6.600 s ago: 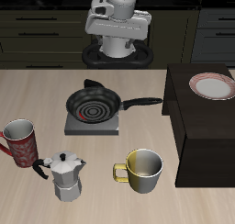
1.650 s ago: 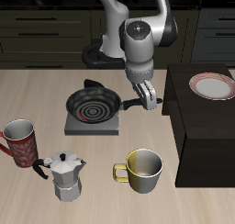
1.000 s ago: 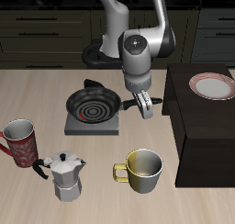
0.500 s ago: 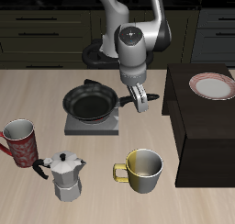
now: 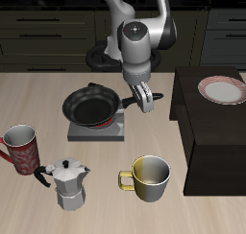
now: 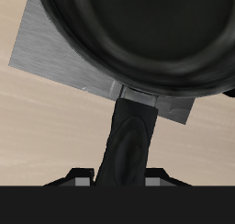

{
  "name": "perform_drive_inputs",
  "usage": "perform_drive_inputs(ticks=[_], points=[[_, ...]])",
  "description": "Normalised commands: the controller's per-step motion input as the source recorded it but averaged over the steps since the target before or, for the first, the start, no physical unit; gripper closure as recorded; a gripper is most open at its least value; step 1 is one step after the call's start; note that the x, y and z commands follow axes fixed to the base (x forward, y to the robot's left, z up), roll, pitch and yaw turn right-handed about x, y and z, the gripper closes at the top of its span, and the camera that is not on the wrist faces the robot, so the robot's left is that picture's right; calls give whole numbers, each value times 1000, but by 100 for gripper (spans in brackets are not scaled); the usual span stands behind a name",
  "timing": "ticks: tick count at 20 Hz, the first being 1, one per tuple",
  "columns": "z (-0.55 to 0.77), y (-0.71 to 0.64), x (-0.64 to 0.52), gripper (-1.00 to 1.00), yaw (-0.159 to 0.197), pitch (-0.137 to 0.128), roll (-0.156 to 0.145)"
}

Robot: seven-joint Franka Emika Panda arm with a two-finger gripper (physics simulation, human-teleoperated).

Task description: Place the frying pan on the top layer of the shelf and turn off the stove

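Observation:
The black frying pan (image 5: 91, 105) hangs a little above the stove (image 5: 96, 130), lifted off it. My gripper (image 5: 144, 102) is shut on the pan's long handle (image 5: 135, 103), roughly at its middle. A sliver of red burner shows under the pan's rim, while the rest of the coil is hidden and the knob partly shows behind the pan. The dark shelf (image 5: 211, 132) stands beside the stove, past the handle's free end. In the wrist view the frying pan (image 6: 138, 35) fills the frame over the grey stove plate (image 6: 46, 58), and the handle (image 6: 133, 140) runs into my gripper (image 6: 124, 177).
A pink-rimmed plate (image 5: 223, 89) lies on the shelf's top. Nearer the front edge stand a red mug (image 5: 21, 150), a metal moka pot (image 5: 67, 183) and a yellow mug (image 5: 149, 177). Dark kitchen cabinets line the back.
My gripper came down onto the handle and shut on it. The pan has since risen off the stove and shifted slightly away from the shelf, covering the coil from view.

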Motion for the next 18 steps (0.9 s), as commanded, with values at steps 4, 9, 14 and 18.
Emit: perform_drive_inputs(ticks=[4, 9, 14, 18], points=[[7, -107, 77, 100, 140, 43, 5], [28, -204, 111, 100, 183, 51, -7], [251, -327, 24, 100, 120, -5, -40], [278, -231, -22, 100, 62, -19, -26]])
